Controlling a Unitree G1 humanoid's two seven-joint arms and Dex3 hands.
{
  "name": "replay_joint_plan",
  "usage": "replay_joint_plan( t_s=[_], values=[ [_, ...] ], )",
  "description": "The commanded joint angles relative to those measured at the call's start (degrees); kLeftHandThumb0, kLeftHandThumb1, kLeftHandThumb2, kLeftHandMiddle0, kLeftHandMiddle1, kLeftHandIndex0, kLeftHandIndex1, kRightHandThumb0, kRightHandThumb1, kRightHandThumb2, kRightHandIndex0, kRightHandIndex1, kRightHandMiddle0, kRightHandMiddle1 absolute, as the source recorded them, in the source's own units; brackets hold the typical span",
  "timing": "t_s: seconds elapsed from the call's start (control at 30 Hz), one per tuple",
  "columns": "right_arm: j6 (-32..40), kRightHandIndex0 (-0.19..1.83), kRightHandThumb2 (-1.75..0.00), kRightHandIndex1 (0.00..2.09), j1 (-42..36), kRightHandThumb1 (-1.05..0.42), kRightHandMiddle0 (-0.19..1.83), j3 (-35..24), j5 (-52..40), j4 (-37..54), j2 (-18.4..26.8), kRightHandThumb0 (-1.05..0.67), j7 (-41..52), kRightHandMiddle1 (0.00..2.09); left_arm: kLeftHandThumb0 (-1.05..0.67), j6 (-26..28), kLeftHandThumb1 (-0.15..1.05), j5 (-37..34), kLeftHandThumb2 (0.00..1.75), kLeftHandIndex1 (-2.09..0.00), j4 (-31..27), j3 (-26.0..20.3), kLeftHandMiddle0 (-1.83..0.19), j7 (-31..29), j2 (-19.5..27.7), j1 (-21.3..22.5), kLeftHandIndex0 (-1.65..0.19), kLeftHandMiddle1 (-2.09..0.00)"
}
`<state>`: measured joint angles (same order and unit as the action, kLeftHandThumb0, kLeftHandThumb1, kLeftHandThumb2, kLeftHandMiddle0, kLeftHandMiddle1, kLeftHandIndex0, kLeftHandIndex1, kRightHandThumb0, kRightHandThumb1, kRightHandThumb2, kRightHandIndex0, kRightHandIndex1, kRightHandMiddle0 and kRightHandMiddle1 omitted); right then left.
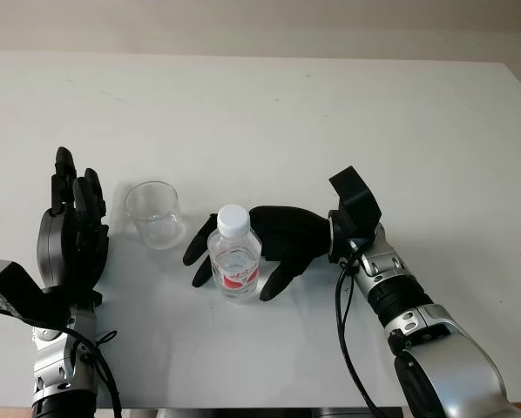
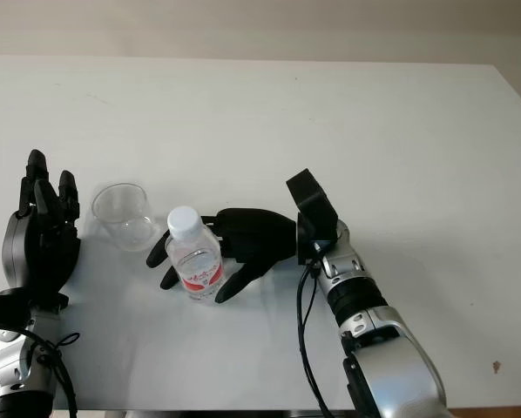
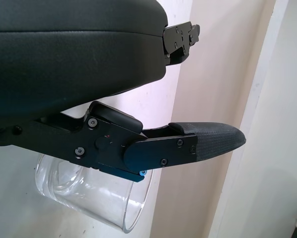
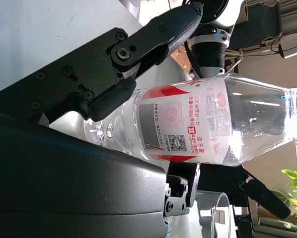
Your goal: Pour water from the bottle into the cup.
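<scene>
The right hand [image 1: 265, 248] reaches in from the lower right, forearm angled across the table, its black fingers [image 4: 153, 37] still open around the water bottle [image 1: 234, 261], behind it and to both sides. The left hand [image 1: 73, 239] stands open at the left, palm side turned inward, fingers pointing away from the robot.

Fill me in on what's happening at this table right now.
The robot's right hand is open around, not yet closed on, a small clear plastic water bottle with a white cap and red label, standing upright on the white table. The cap looks on, so no pouring yet. An empty clear plastic cup stands just beside the bottle, toward the robot's left. The left hand is open, next to the cup's other side, holding nothing.
</scene>
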<state>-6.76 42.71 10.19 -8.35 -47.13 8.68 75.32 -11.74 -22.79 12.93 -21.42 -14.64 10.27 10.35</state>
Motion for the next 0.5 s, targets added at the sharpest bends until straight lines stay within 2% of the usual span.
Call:
replay_joint_plan(
  t_s=[0.0, 0.3, 0.47],
  values=[
    [0.0, 0.18, -0.05, 1.11, -2.2, -0.72, 0.03, 1.1, 1.0, -0.2, 0.0, -0.76, 0.4, 1.22, -0.75, -0.2, 1.05, 0.1, 0.52, -0.06, 0.7, -0.1, 0.14, 0.0, -0.2, -0.5, 0.17, -0.06],
    [0.4, 0.19, -0.05, 1.22, -3.2, -0.71, 0.01, 0.5, -1.0, 0.4, -2.3, -0.6, 1.3, 1.32, -0.76, -0.1, 1.05, 0.3, 0.5, -0.06, 0.6, 0.0, 0.15, 0.5, -0.2, -0.6, 0.17, -0.05],
    [4.1, 0.21, -0.06, 1.34, -4.0, -0.72, 0.04, 1.1, -1.1, 2.6, -3.1, -0.53, 0.7, 1.44, -0.76, -0.2, 1.05, 0.3, 0.51, -0.06, 0.4, 0.0, 0.15, 0.4, -0.1, -0.8, 0.17, -0.05]
  ],
)
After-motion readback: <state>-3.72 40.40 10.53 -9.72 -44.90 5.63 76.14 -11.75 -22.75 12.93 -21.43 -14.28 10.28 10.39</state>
